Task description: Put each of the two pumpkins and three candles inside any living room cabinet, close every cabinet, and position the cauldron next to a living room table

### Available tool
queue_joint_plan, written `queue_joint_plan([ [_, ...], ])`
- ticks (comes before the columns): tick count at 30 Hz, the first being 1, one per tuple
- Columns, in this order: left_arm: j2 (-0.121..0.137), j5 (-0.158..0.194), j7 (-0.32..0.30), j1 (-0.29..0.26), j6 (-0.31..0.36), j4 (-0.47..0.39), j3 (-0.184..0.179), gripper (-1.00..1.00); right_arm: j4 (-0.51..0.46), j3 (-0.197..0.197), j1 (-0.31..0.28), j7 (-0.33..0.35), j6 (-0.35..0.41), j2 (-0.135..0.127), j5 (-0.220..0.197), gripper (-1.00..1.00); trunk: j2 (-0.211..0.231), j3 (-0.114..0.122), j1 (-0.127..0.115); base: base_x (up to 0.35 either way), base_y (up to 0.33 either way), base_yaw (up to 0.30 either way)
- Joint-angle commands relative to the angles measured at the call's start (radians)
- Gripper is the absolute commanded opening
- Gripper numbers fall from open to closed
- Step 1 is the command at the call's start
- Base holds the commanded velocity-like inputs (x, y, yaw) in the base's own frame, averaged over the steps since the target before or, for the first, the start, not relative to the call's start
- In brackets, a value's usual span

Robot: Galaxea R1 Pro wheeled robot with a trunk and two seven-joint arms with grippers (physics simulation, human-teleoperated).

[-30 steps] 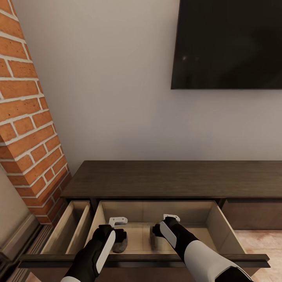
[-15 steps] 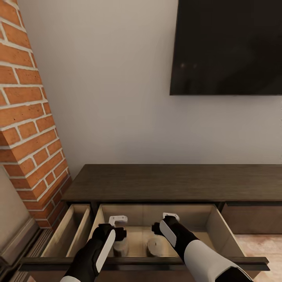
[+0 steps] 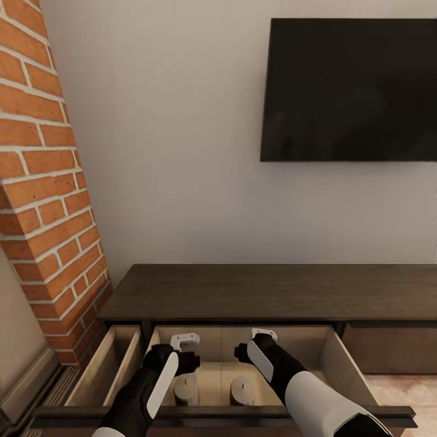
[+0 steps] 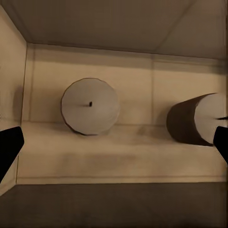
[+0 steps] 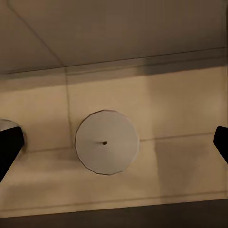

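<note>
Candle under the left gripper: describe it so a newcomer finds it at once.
Under the wall TV, the long dark cabinet has a wide pale drawer pulled open. Two stubby candles stand upright on its floor, apart. Yours is the left candle, below the left gripper; the other candle stands nearer the right gripper.

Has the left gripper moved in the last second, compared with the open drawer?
Yes. The camera shifted too, but against the drawer's back wall the left gripper has risen, away from the left candle standing under it.
</note>
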Motion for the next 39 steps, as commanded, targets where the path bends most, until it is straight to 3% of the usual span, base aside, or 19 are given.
queue_joint_plan([
  [1,0.0,0.0,0.0,0.0,0.0,0.0,0.0,1.0,-0.003,0.0,0.0,0.0,0.0,0.0,0.0,1.0,0.0,0.004,0.0,-0.065,0.0,0.0],
  [5,0.0,0.002,0.0,0.0,0.001,0.0,0.0,1.0,-0.058,0.002,0.0,-0.009,0.004,0.0,-0.001,1.0,0.001,0.019,-0.002,-0.094,0.0,0.0],
  [39,0.0,0.002,0.002,0.0,0.001,0.0,0.0,1.0,-0.067,0.002,0.0,-0.003,0.007,0.0,-0.002,1.0,0.239,0.126,-0.133,-0.074,0.0,0.0],
])
